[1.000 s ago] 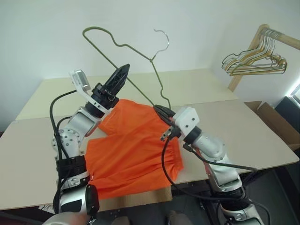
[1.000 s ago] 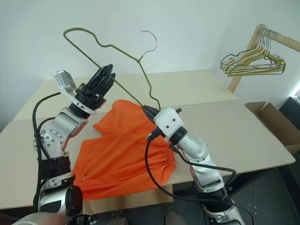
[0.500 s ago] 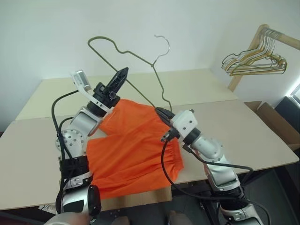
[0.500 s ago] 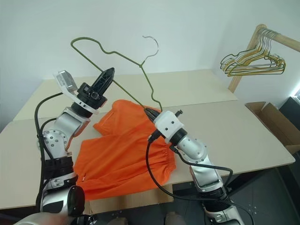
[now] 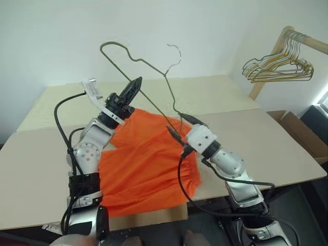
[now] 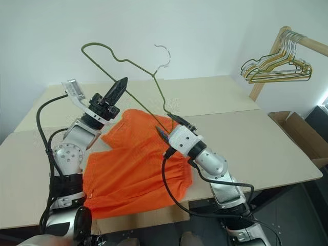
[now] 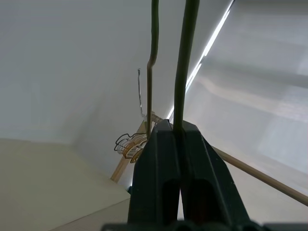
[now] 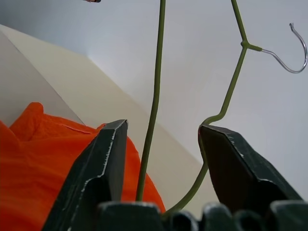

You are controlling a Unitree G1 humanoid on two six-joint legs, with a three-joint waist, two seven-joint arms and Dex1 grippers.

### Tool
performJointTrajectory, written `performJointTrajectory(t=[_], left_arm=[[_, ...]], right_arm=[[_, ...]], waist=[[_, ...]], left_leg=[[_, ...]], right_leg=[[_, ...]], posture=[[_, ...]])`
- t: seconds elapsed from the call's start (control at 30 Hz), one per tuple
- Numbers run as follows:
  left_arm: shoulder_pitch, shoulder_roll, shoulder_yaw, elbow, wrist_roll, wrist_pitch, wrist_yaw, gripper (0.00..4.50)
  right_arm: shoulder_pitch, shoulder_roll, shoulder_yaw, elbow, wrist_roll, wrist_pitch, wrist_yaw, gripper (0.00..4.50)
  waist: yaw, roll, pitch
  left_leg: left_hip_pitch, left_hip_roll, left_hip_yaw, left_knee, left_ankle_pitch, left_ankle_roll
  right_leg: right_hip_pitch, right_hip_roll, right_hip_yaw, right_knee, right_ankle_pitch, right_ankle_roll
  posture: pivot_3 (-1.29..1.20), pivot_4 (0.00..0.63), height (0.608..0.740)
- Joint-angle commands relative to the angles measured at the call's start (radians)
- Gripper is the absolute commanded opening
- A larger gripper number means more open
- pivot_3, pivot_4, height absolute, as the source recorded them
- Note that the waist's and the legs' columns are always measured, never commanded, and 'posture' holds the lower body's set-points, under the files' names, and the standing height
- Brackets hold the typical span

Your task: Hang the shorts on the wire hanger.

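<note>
Left eye view, and the left gripper (image 5: 137,82) is raised above the table (image 5: 287,143) with its two black fingers pinched together on the long bottom wire of the wire hanger (image 5: 134,58), which stands up in the air, hook at the top and tilted. The left wrist view confirms it: the fingers (image 7: 159,163) are tight together with the green wire squeezed between their tips and running straight up out of them. Over to the right gripper (image 5: 180,125), just below and beside the hanger's lower corner, and its fingers are spread apart. In the right wrist view the two dark fingers (image 8: 103,163) stand wide, with the hanger's bent corner hanging in the gap between them; one wire runs close by a finger, though whether it touches is hard to say. The shorts (image 5: 146,164) lie flat on the table right beneath both grippers, bright orange, gathered waistband along their right side, not on the hanger yet. Well off beyond the right gripper, a bunch of gold hangers (image 5: 279,69) hangs from a wooden rail (image 5: 307,41).
</note>
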Motion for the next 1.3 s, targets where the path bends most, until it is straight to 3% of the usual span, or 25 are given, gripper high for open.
performJointTrajectory(t=[0.03,0.17,0.23,0.37,0.5,0.8,1.3], left_arm=[[-0.034,0.050,0.023,-0.025,-0.031,-0.015,-0.115,0.00],[-0.030,0.131,0.014,-0.042,-0.048,-0.015,-0.313,0.00],[-0.035,0.149,0.011,-0.041,-0.057,-0.013,-0.359,0.00],[-0.044,0.143,0.030,-0.052,-0.138,0.012,-0.431,0.00],[-0.044,0.133,0.040,-0.054,-0.196,0.024,-0.480,0.00],[-0.036,0.114,0.024,-0.056,-0.202,0.024,-0.471,0.00],[-0.015,0.115,0.025,-0.060,-0.205,0.046,-0.452,0.00]], right_arm=[[-0.030,-0.074,-0.146,-0.064,0.382,0.317,0.188,3.17],[-0.127,-0.269,-0.292,0.007,0.786,0.746,0.421,3.17],[-0.188,-0.343,-0.322,0.088,0.909,0.888,0.521,3.17],[-0.289,-0.444,-0.249,0.249,0.928,1.009,0.724,3.17],[-0.353,-0.444,-0.183,0.341,0.903,1.023,0.851,3.17],[-0.416,-0.295,-0.137,0.338,0.866,1.037,0.797,3.17],[-0.435,-0.239,-0.150,0.293,0.874,1.059,0.755,3.17]], waist=[[0.000,0.000,0.000],[0.001,0.001,0.002],[0.003,0.000,0.003],[0.000,0.000,0.003],[-0.002,0.000,0.003],[0.009,0.000,0.003],[0.003,0.000,0.003]], left_leg=[[0.000,0.000,0.000,0.000,0.000,0.000],[0.002,0.000,-0.001,0.000,0.000,0.001],[0.003,0.000,0.000,0.000,0.000,0.001],[0.005,0.002,-0.001,0.000,-0.001,0.002],[0.004,0.001,-0.001,0.000,-0.001,0.002],[0.002,0.001,-0.002,0.001,-0.001,0.002],[0.002,0.001,-0.002,0.001,-0.001,0.002]], right_leg=[[0.000,0.000,0.000,0.000,0.000,0.000],[0.006,-0.001,-0.002,-0.004,0.000,0.000],[0.007,-0.001,-0.002,-0.005,0.000,0.000],[0.009,0.001,-0.004,-0.005,0.000,0.000],[0.009,0.001,-0.004,-0.006,0.000,0.000],[0.008,0.000,-0.005,-0.005,0.000,0.001],[0.007,0.000,-0.005,-0.005,0.000,0.001]], posture=[[-0.03,0.000,0.740],[-0.03,0.000,0.740],[-0.03,0.000,0.740],[-0.03,0.000,0.740],[-0.03,0.000,0.740],[-0.05,0.000,0.740],[-0.03,0.000,0.740]])
